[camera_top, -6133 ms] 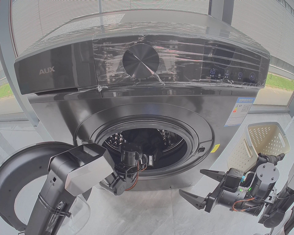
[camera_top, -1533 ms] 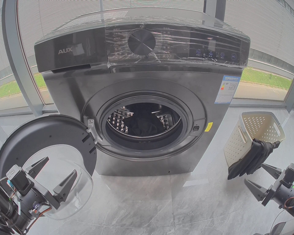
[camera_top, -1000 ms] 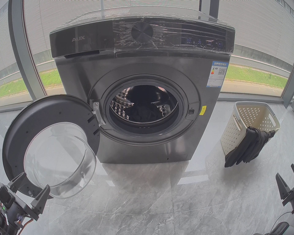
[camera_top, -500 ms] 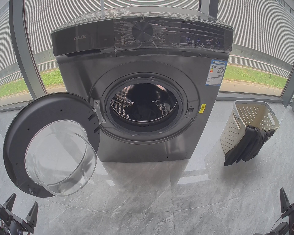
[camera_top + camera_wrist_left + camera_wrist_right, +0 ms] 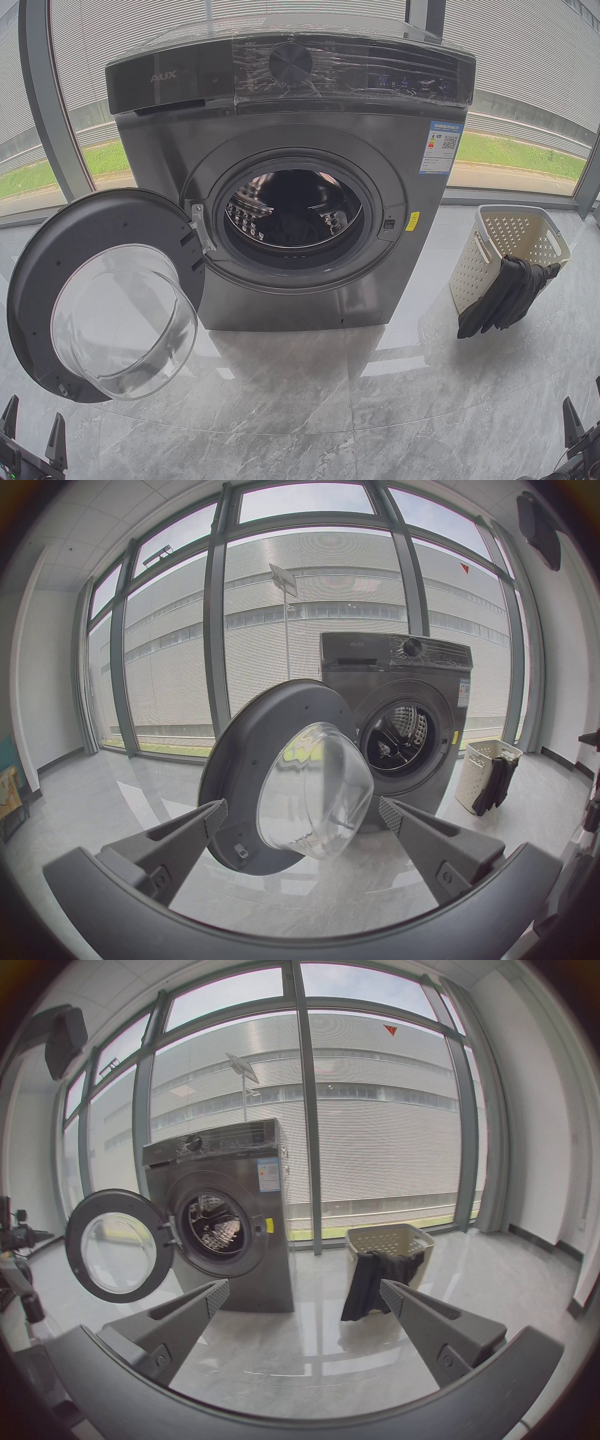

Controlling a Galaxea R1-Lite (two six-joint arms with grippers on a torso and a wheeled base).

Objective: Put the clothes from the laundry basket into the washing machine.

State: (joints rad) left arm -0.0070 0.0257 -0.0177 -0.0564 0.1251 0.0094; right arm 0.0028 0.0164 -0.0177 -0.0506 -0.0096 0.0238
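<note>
**One garment to fetch, both grippers empty**

Head view: the washing machine (image 5: 287,119) stands with its door (image 5: 94,231) swung wide to the robot's left. Dark clothes (image 5: 289,229) already lie in the drum. The laundry basket (image 5: 484,250) sits on the floor to the machine's right. A black garment (image 5: 500,300) hangs over its near rim and trails down the outer wall towards the floor. The left gripper (image 5: 34,409) and the right gripper (image 5: 583,390) sit low at the frame's corners, well apart from basket and machine, their fingers spread and holding nothing.

Left wrist view: the left gripper (image 5: 303,806) has its fingers (image 5: 169,849) released, and the open door (image 5: 250,761) stands between it and the machine. This arm is on the far side from the basket, so it is best kept out of the door's way.

Right wrist view: the right gripper (image 5: 303,1288) has its fingers (image 5: 437,1329) parted too, and the black garment (image 5: 375,1285) lies almost straight ahead between them. The step in hand is probably the approach to the laundry basket (image 5: 390,1238). To do it well, the right arm should close in and take the cloth where it bunches at the rim, not at the loose hanging end, so the whole piece lifts together. A grip too low could drag the basket, which looks light. It could also leave a tail that snags on the drum's lip.
</note>
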